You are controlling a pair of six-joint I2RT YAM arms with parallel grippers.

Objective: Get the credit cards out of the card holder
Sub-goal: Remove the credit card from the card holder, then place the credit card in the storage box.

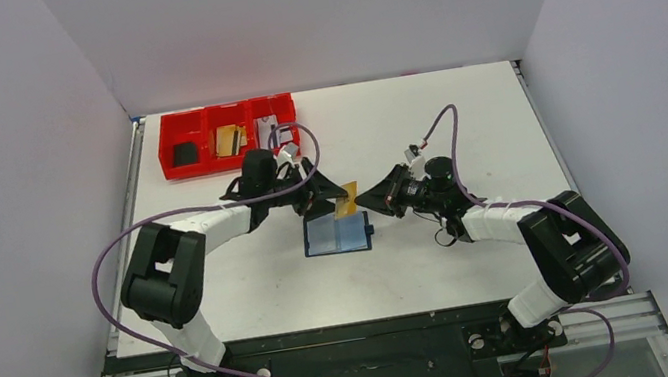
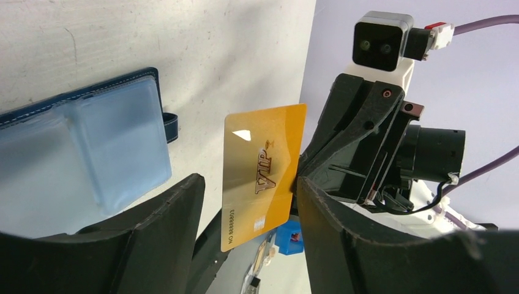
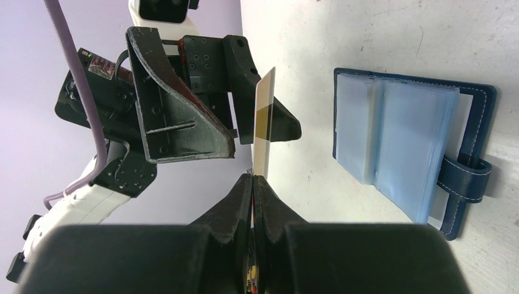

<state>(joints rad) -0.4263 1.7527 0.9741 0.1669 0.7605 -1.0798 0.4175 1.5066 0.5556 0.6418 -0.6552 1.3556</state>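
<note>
Gold VIP card (image 2: pixel 263 177) raised on edge, navy card holder (image 1: pixel 337 234) lying open flat, blue-grey pockets up

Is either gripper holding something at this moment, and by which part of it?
The right gripper pinches the gold card by one edge. The left gripper is open, with a finger on each side of the card, and holds nothing.

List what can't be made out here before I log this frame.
- Wallet pockets: cloudy plastic in both wrist views, too small from above; any cards left inside cannot be told.
- Tray contents: top view only, tiny; a cable crosses the right compartment.
- Card: edge-on in the right wrist view; whether the left gripper touches it is unclear everywhere.
</note>
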